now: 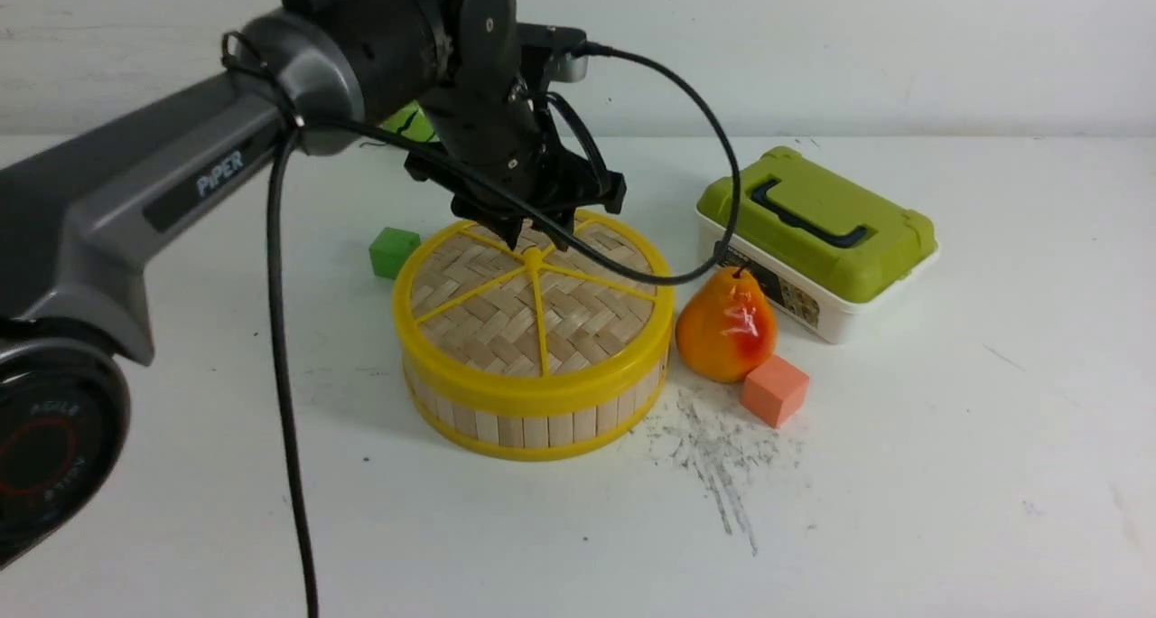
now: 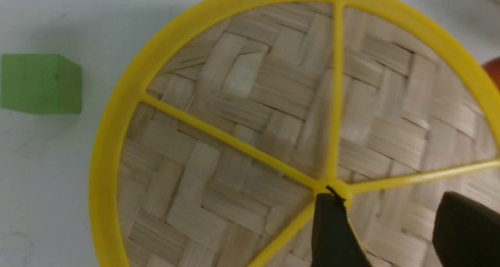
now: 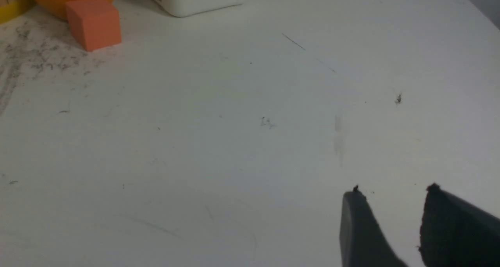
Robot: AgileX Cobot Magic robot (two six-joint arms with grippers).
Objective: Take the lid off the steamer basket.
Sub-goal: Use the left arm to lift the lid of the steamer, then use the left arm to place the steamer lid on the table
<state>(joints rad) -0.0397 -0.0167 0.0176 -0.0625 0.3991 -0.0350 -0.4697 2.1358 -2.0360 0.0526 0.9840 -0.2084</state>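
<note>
Mid-frame, the lid (image 1: 479, 327) caps the basket (image 1: 510, 430); above it, the left claw (image 2: 390, 206) hangs parted and empty. Centring on the knob (image 1: 533, 258) before pinching should serve best. Beyond, right of centre, sits a green-topped box (image 1: 835, 229).

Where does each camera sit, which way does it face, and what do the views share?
Front: between the arms, looking forward at the bamboo steamer lid; left arm shows.
Left wrist: on that arm, facing the lid; two fingers show.
Right wrist: on that arm, facing the table; two fingers show.
Front and right wrist share the orange cube.
</note>
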